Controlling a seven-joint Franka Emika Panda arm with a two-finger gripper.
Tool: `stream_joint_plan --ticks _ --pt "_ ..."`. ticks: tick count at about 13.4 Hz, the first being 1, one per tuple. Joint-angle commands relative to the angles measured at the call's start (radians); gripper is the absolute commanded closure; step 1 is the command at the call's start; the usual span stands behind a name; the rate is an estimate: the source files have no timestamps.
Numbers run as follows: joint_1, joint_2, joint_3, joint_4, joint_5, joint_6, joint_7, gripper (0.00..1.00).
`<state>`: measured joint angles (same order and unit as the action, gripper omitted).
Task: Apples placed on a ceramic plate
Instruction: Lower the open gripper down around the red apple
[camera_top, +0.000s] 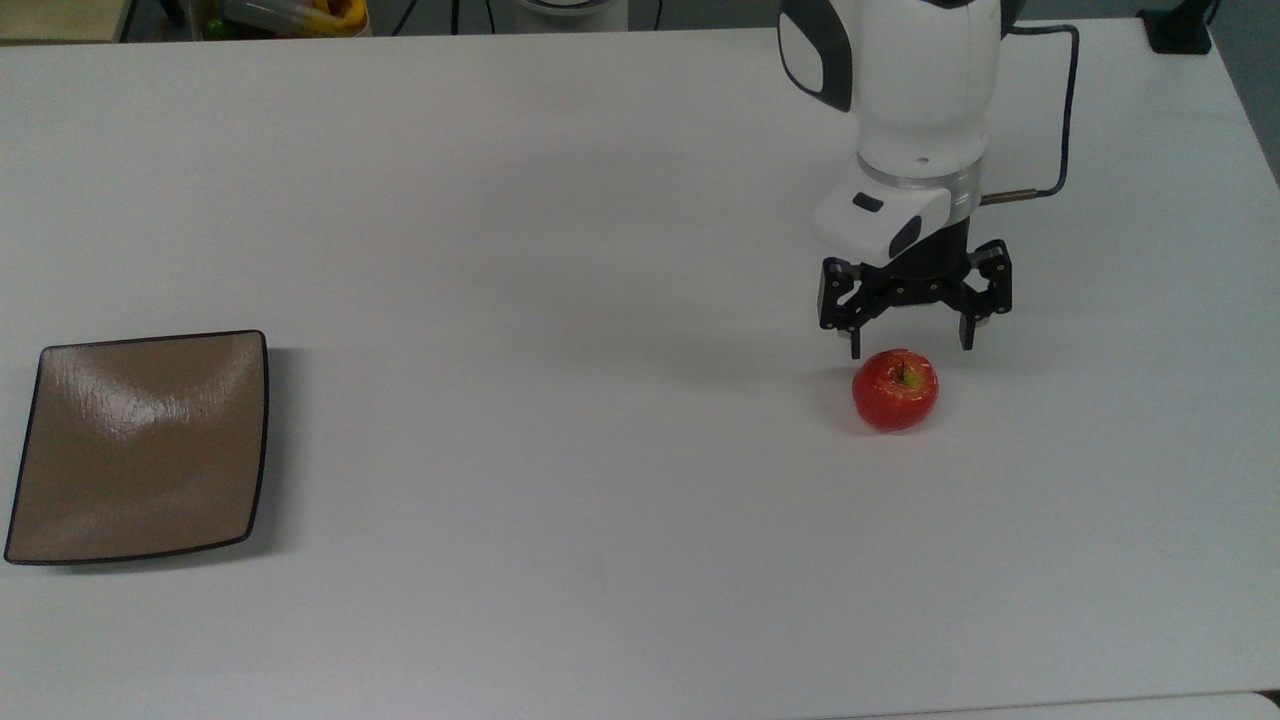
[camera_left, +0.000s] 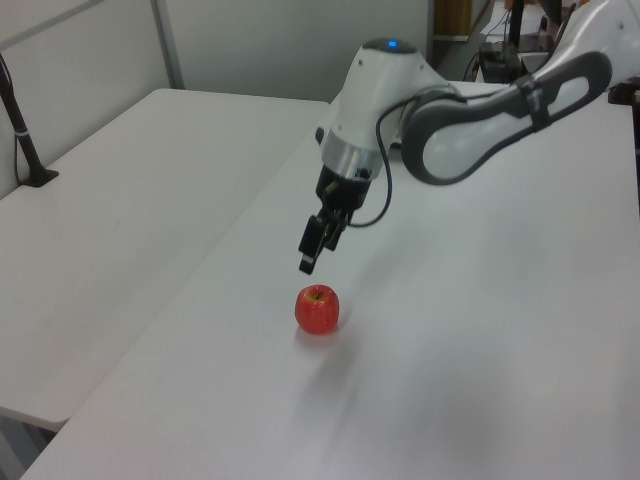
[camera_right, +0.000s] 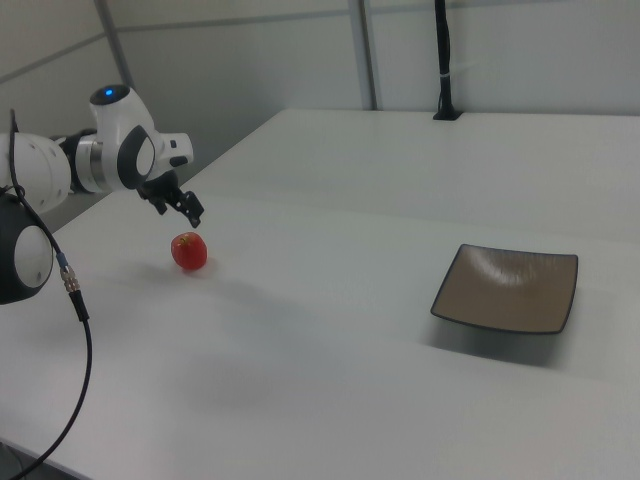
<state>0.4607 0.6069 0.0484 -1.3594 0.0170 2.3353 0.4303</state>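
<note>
Hand (camera_top: 910, 348) hangs wide open and empty just above the apple (camera_top: 895, 390), whose stem points up.

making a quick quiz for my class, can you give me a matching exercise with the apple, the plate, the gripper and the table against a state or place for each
Things:
1. apple
2. ceramic plate
3. gripper
4. table

States or places:
A. open, hovering just above the fruit
B. white, bearing everything
C. red, resting on the table at the top view's right
D. tan-brown, nothing on it, at the top view's left

Pairs: 1-C, 2-D, 3-A, 4-B
</note>
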Motion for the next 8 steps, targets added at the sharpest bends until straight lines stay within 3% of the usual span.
stream_joint_plan --ticks 1,8 --pt "0.032 0.072 -0.019 0.042 -0.063 0.068 0.027 0.0" --pt "0.046 0.122 -0.013 0.043 -0.157 0.107 0.028 0.0"
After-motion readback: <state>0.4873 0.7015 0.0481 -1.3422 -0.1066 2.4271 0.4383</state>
